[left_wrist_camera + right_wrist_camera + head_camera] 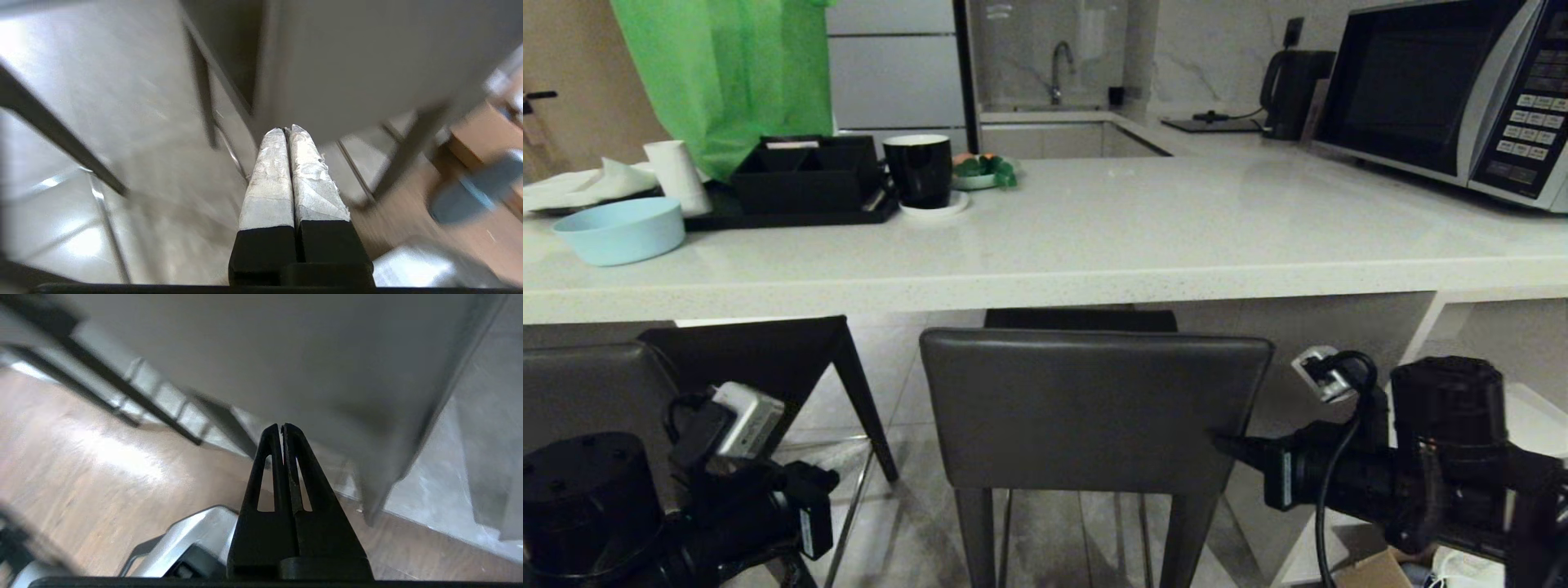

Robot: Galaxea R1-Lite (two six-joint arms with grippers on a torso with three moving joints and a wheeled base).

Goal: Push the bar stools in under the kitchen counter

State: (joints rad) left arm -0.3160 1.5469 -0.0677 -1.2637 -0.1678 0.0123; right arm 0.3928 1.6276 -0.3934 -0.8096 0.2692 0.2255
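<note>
Nearest, the left claw (288, 131) sits low at the left, its taped fingers (269, 179) pressed together, clenched on nothing, tips pointing at the grey backrest of the middle bar stool (1094, 404). The right claw (1229, 445) reaches in level from the right, also clenched and empty, its tip at the lower right edge of that backrest; whether it touches cannot be told for sure.

The middle bar stool stands upright on the floor (907, 523) in front of the kitchen counter (1045, 282), its backrest just below the tabletop's near edge and its seat partly under the slab. The second bar stool (596, 392) is at the left, its backrest cut by the picture's edge, its dark seat (760, 355) under the near edge, slim legs and thin footrest bars below.

On the tabletop, toward the far left corner, lie a pale blue bowl (621, 230), a white cloth (580, 186), a black tray with an organiser (805, 175) and a black mug (919, 170). A microwave (1445, 90) stands at the far right. Beyond are a kettle (1290, 90) and a sink tap (1058, 69).
</note>
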